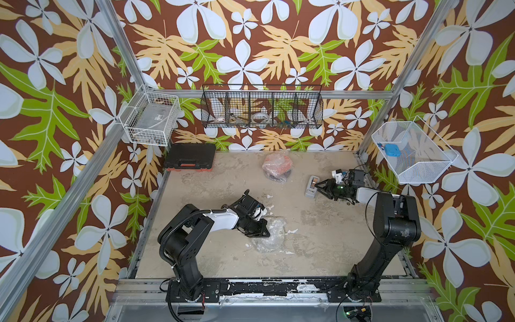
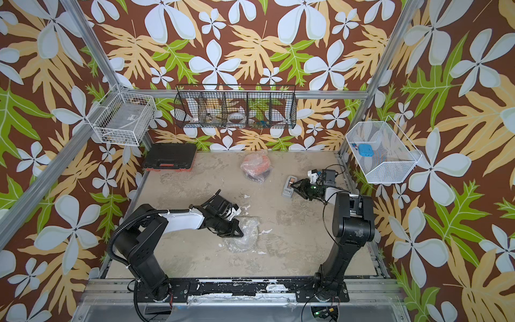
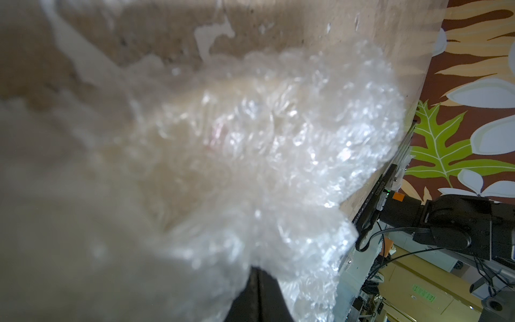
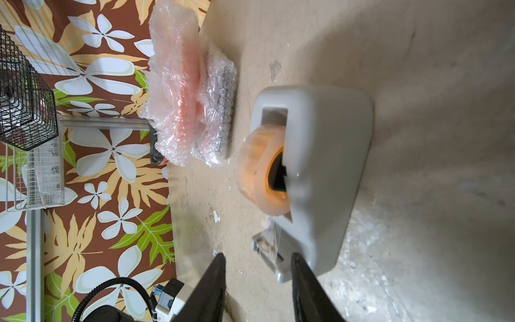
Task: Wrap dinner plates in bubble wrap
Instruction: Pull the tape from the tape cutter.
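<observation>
In the middle of the table lies a bundle of bubble wrap (image 1: 271, 244) (image 2: 246, 242) with a pale cream dinner plate (image 3: 223, 156) blurred inside it. My left gripper (image 1: 266, 234) (image 3: 259, 278) is at the bundle's left edge, jaws shut on the bubble wrap, their tips buried in it. Near the back wall sits an orange dinner plate (image 1: 277, 166) (image 4: 181, 92) wrapped in bubble wrap, leaning on a second, darker wrapped bundle (image 4: 223, 111). My right gripper (image 1: 317, 187) (image 4: 257, 258) stands open at the cutter end of a grey tape dispenser (image 1: 310, 191) (image 4: 328, 167), holding nothing.
A black tool case (image 1: 189, 159) lies at the back left corner. Wire baskets hang on the walls: white at left (image 1: 150, 118), black at the back (image 1: 262, 110), white mesh at right (image 1: 412, 152). Both arm bases stand along the front rail (image 1: 278, 288).
</observation>
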Available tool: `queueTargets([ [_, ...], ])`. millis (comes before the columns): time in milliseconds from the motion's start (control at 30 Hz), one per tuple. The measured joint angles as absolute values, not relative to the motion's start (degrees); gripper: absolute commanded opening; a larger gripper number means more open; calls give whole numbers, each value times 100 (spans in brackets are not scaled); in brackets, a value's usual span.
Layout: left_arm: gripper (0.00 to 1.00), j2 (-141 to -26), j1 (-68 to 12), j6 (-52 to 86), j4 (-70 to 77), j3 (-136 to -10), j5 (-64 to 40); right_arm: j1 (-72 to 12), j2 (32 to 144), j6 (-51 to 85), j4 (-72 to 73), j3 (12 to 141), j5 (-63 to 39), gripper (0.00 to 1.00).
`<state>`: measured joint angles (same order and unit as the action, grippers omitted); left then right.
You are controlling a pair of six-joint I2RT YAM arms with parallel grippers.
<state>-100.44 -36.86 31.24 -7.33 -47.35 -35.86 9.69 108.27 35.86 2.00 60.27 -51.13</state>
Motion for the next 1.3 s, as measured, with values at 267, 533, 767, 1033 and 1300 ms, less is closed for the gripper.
queueTargets([
  [267,6,-10051,-3686,3124,-766,-4757,-3586,958,11135,3603,340,6029,-5308,37],
  [533,6,-10060,-3686,3124,-797,-4779,-3586,930,11155,3704,268,6099,-5286,38],
  [767,6,-10060,-3686,3124,-849,-4805,-3575,838,10772,3535,115,6145,-4971,41],
  [1033,6,-10062,-3688,3122,-910,-4838,-3546,832,11024,3524,156,6132,-5015,42],
  [1300,6,-10062,-3691,3122,-939,-4851,-3540,792,11502,3693,825,6198,-5710,41],
])
